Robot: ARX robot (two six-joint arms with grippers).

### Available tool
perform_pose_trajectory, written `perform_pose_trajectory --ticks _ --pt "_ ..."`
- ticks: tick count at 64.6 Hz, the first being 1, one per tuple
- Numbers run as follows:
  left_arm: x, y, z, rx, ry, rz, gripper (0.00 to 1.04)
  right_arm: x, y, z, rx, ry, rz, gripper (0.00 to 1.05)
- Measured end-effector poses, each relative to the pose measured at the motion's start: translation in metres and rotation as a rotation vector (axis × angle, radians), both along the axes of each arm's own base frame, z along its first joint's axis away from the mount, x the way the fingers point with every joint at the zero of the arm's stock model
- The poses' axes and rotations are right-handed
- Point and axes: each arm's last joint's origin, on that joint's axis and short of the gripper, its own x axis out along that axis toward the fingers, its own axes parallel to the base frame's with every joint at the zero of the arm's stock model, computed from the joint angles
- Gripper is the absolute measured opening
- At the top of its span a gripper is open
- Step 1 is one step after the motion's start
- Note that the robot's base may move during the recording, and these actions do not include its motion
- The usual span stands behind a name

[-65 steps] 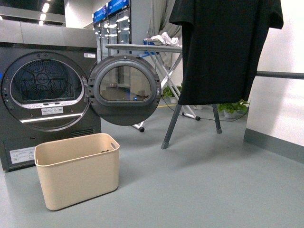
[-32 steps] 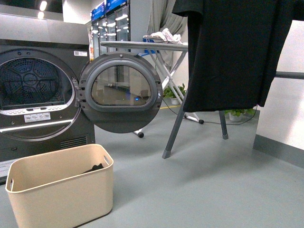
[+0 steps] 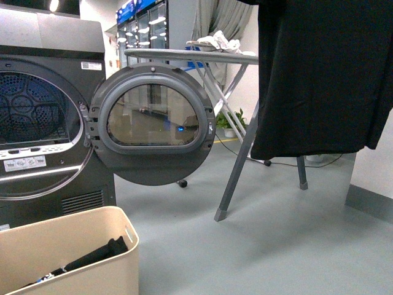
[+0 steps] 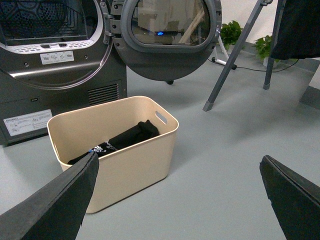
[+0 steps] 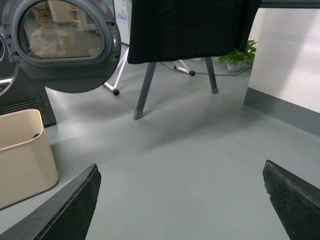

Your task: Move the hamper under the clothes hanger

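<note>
The beige hamper (image 3: 61, 258) stands on the floor at the front left, in front of the dryer, with dark clothes inside. It also shows in the left wrist view (image 4: 130, 160) and at the edge of the right wrist view (image 5: 22, 155). The clothes hanger (image 3: 236, 166), a dark grey rack with angled legs, stands to the right and bears a black T-shirt (image 3: 325, 74); the rack also shows in the right wrist view (image 5: 145, 90). My left gripper (image 4: 180, 192) is open and empty, well short of the hamper. My right gripper (image 5: 182, 197) is open and empty over bare floor.
A dark grey dryer (image 3: 43, 123) stands at the left with its round door (image 3: 150, 126) swung open toward the rack. A white-legged ironing board (image 3: 202, 58) stands behind. A wall with grey skirting (image 3: 371, 203) runs along the right. Potted plants (image 5: 237, 55) sit by it.
The view has moved forward: the hamper has slid toward the lower left corner, and the dryer door and rack appear larger.
</note>
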Motion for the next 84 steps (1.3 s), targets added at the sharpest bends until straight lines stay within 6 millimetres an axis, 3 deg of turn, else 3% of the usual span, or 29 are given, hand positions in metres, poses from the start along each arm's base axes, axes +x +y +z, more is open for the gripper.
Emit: perform_pose_trajectory --ticks 84 --pt "0.0000 0.0000 -0.0001 0.000 0.001 0.000 0.98 0.0000 0.0000 0.0000 0.000 0.000 -0.001 0.97"
